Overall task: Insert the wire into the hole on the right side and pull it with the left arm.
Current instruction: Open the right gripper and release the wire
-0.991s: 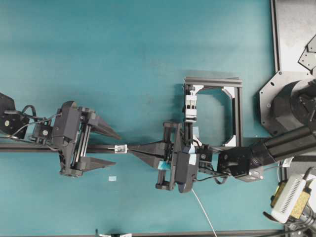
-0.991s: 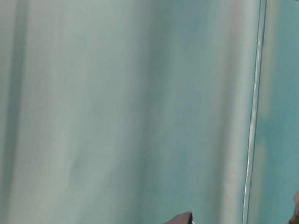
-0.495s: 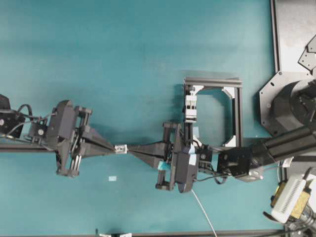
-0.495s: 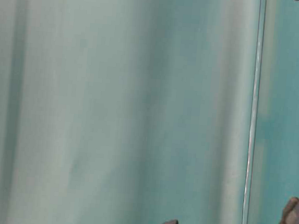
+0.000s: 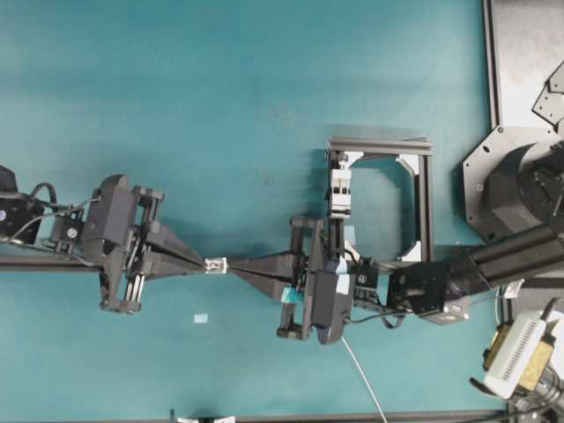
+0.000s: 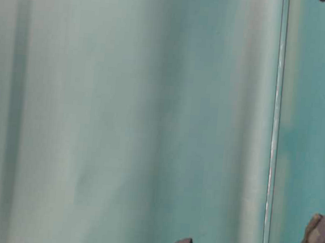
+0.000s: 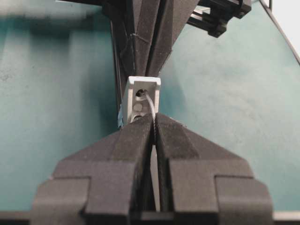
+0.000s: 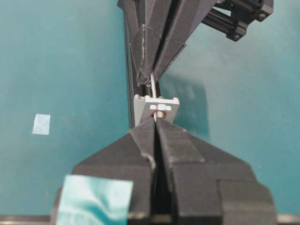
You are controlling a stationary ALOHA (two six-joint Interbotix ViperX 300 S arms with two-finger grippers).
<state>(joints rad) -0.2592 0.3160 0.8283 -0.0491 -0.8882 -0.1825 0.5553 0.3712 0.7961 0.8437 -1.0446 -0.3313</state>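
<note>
Left pincer [image 7: 153,123] pinching wire [image 7: 149,102], running lengthwise out of hole [image 7: 139,93]

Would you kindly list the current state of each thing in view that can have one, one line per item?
left gripper: shut on the wire, fingertips together just in front of the block.
right gripper: shut, tips against the block's other face.
wire: threaded through the hole, coming out towards the left gripper.
block: upright between the two grippers.
hole: occupied by the wire.
</note>
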